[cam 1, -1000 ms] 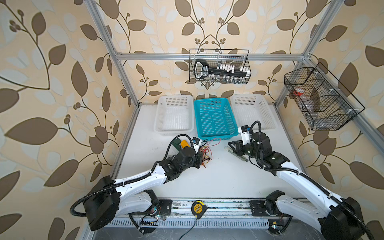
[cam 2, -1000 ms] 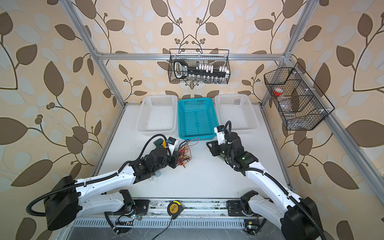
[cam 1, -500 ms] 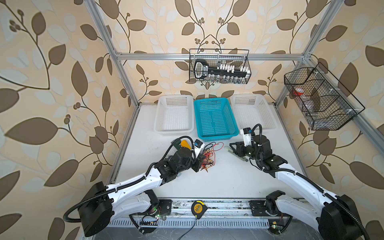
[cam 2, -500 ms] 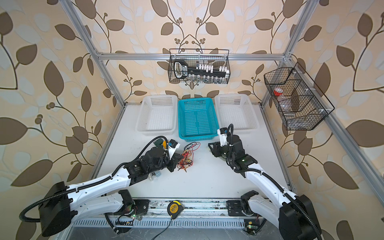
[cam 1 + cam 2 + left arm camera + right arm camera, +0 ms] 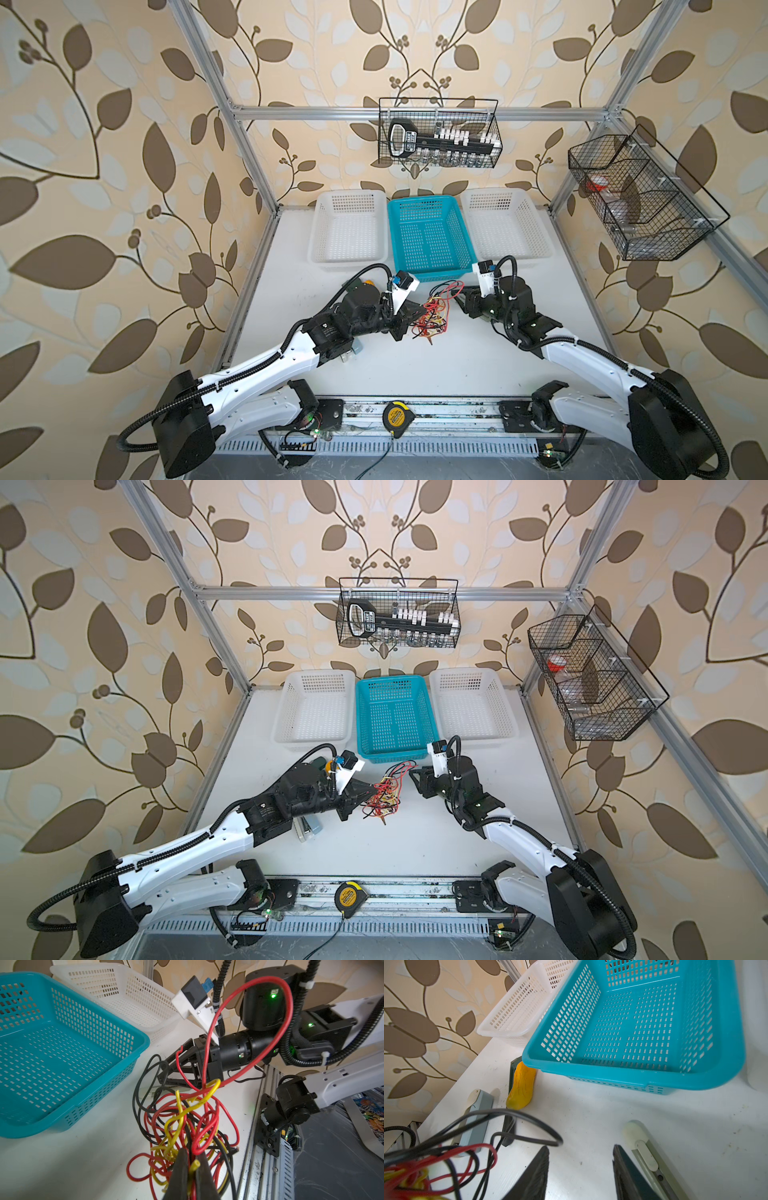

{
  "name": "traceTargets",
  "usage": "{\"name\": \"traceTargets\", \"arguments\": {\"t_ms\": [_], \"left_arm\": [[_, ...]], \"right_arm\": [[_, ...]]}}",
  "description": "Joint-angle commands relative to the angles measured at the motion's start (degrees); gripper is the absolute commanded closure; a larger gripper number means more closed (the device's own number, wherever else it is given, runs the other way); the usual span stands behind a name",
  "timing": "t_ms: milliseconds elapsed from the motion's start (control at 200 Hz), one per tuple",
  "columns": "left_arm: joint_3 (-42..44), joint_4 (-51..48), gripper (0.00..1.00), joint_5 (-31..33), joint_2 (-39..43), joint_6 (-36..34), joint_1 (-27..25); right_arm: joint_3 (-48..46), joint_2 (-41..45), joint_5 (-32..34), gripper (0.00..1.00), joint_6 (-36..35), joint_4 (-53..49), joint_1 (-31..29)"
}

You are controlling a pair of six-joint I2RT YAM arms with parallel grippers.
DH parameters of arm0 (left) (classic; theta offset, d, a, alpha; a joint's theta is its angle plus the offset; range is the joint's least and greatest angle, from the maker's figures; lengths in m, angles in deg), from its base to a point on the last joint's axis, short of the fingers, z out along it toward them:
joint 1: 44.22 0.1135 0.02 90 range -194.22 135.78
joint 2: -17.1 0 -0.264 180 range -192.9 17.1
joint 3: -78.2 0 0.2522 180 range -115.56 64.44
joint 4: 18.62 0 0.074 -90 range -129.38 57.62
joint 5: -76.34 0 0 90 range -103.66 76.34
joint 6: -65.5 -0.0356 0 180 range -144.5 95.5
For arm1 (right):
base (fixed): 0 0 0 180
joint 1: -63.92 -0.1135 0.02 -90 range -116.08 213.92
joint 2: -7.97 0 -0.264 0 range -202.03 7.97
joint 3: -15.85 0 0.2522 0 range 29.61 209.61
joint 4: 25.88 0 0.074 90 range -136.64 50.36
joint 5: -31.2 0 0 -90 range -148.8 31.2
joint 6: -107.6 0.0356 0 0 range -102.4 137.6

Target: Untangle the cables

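1. On the metal rail (image 5: 415, 409) along the near edge of the table (image 5: 415, 374), about midway, sits a yellow tape measure (image 5: 395, 417).
2. Toward the left edge, a grey stapler-shaped tool (image 5: 476, 1120) lies flat. In both top views it is partly hidden under the left arm (image 5: 266, 365).
3. Near the middle of the table, the left gripper (image 5: 191, 1157) is clamped on the cables (image 5: 187, 1122). The left wrist view shows a yellow strand and red ones pinched between its black fingers.
4. The cables form one knotted clump of red, yellow and black wire that spreads from that grip toward the right edge, with some lower loops on the table top. In both top views the clump sits between the two grippers, just short of the teal basket (image 5: 440, 272).
5. The right gripper (image 5: 580, 1148) stands just beside the clump on its right-edge side, fingers apart with only bare table between them. A black loop passes close to one finger; I cannot tell whether it touches.
6. A pale slim cutter (image 5: 645, 1155) lies on the table right beside the other finger.
7. A yellow-handled tool (image 5: 521, 1086) lies at the teal basket's near left corner.
8. Along the far edge, a left white basket (image 5: 349, 203), the teal basket and a right white basket (image 5: 496, 200) stand side by side.
9. A back wire rack (image 5: 457, 160) and a side wire rack (image 5: 665, 232) hang on the walls beyond.
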Motion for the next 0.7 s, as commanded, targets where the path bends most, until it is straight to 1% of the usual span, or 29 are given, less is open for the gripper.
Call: {"name": "traceTargets", "arguments": {"t_ms": [0, 85, 365, 440, 465, 510, 540, 580, 610, 620, 695], "left_arm": [[-2.6, 4.3, 1.00, -3.8, 1.8, 1.8, 0.2], [-2.3, 6.0, 1.00, -4.5, 2.0, 2.8, 0.2], [-2.0, 7.3, 1.00, -4.7, 1.3, 3.8, 0.2], [-1.8, 7.4, 1.00, -4.5, 1.1, 3.9, 0.2], [-1.8, 7.6, 1.00, -4.4, 1.1, 4.0, 0.2], [-1.7, 7.7, 1.00, -3.5, 1.2, 4.1, 0.2], [-1.5, 7.9, 1.00, -3.0, 1.4, 4.1, 0.2], [-1.2, 8.2, 1.00, -2.1, 1.8, 4.1, 0.2], [-0.8, 8.4, 1.00, -1.4, 2.1, 4.2, 0.2], [-0.7, 8.4, 1.00, -1.1, 2.3, 4.2, 0.2], [0.1, 8.2, 1.00, 1.4, 3.3, 4.1, 0.2]], "right_arm": [[-0.5, -1.3, -0.2, 0.50, 1.4, 7.0, -0.3], [-0.2, -2.4, -1.4, 0.50, 2.3, 9.5, -0.3], [-0.5, -3.6, -1.9, 0.50, 5.2, 15.3, 0.5], [-0.4, -3.4, -1.8, 0.52, 5.5, 16.0, 0.5], [-0.2, -3.4, -1.5, 0.56, 5.4, 15.8, 0.6], [-0.1, -3.5, -1.6, 0.67, 5.2, 15.8, 0.6], [0.0, -3.4, -1.7, 0.76, 5.1, 15.7, 0.6], [0.1, -3.3, -1.3, 0.91, 5.0, 15.3, 0.7], [0.2, -3.2, -0.7, 0.98, 5.0, 14.7, 0.8], [0.2, -3.2, -0.5, 1.00, 5.0, 14.5, 0.8], [0.3, -2.5, 1.4, 1.00, 4.9, 12.9, 1.1]]}}
